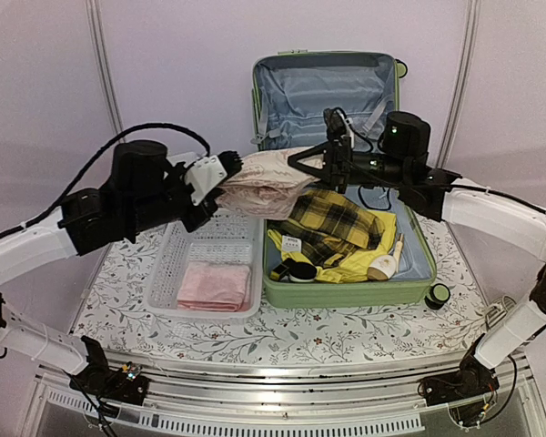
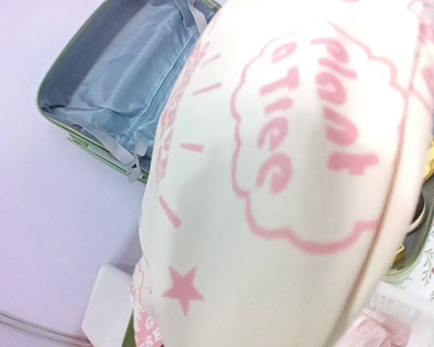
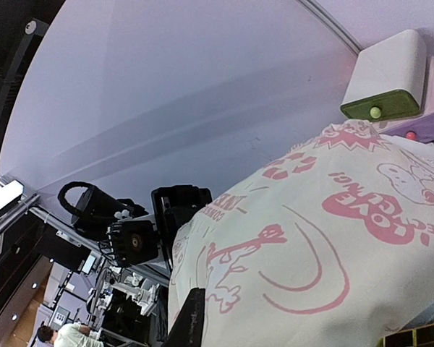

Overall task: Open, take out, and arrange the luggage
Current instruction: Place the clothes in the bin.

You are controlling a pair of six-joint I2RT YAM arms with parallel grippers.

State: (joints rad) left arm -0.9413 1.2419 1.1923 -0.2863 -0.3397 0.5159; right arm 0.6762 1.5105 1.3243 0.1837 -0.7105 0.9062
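The luggage [image 1: 346,293], a light-green hard-shell suitcase, lies open on the table with its lid upright at the back, showing grey-blue lining [image 2: 123,79]. A cream garment with pink print [image 1: 264,182] hangs above the suitcase's left edge, stretched between both grippers. My left gripper [image 1: 229,171] is shut on its left end, and the cloth [image 2: 289,181] fills the left wrist view and hides the fingers. My right gripper [image 1: 300,160] is shut on the right end. The right wrist view shows the garment [image 3: 311,238] and one black fingertip [image 3: 192,318] against it.
A white perforated basket [image 1: 177,273] left of the suitcase holds a folded pink cloth [image 1: 214,284]. Inside the suitcase lie a yellow plaid garment [image 1: 332,223], a bottle [image 1: 385,264] and a black item [image 1: 300,270]. A small white-and-green drawer box [image 3: 387,76] stands nearby.
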